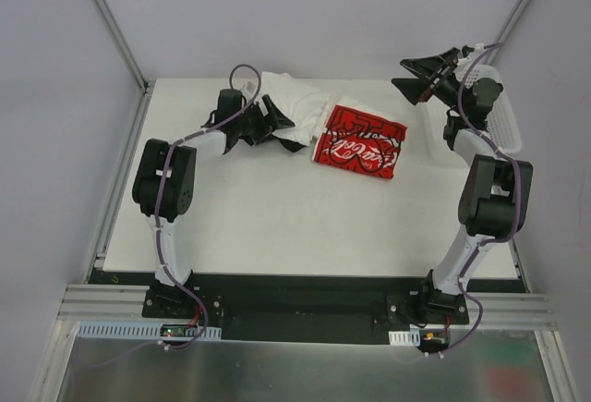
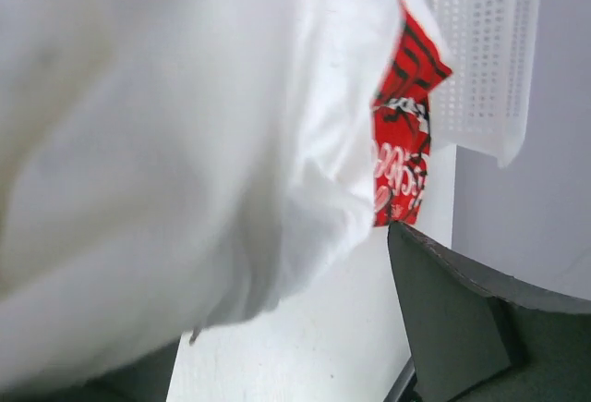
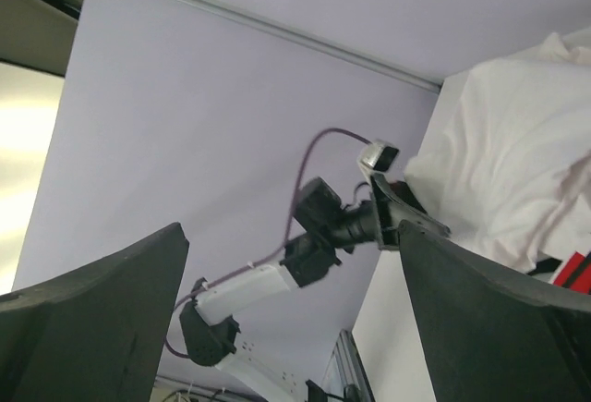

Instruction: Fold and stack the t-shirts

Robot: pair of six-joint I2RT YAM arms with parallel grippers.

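- Lying flat on the white counter [image 1: 277, 217], the red t-shirt [image 1: 360, 141] is folded into a rough, slightly skewed rectangle. Its white script lettering and black lines face up.
- The white t-shirts [image 1: 300, 104] form a rumpled, creased heap, not folded. It sits to the left of the red t-shirt and a little beyond it, touching that shirt's left edge and reaching the counter's far edge.
- A dark patch shows under the heap's near edge, close to the red t-shirt's left corner. It is cloth, not part of a finger.
- The left gripper [image 1: 277, 117] sits at the heap's side, left of the red t-shirt. Its fingers [image 2: 452, 319] stand spread apart, with white cloth draped across the space between them and filling most of the wrist view. No pinch on the cloth shows.
- The right gripper [image 1: 403, 72] is held up to the right of the red t-shirt and beyond it. Its fingers [image 3: 489, 319] are spread wide with nothing between them.
- A white mesh basket [image 1: 506, 123] stands well to the right of the red t-shirt at the counter's right edge, partly behind the right arm.
- A broad stretch of bare counter runs from the red t-shirt's near edge toward the arm bases.
- Pale walls [image 1: 55, 97] close in on the counter to the left, right and far side of the red t-shirt.
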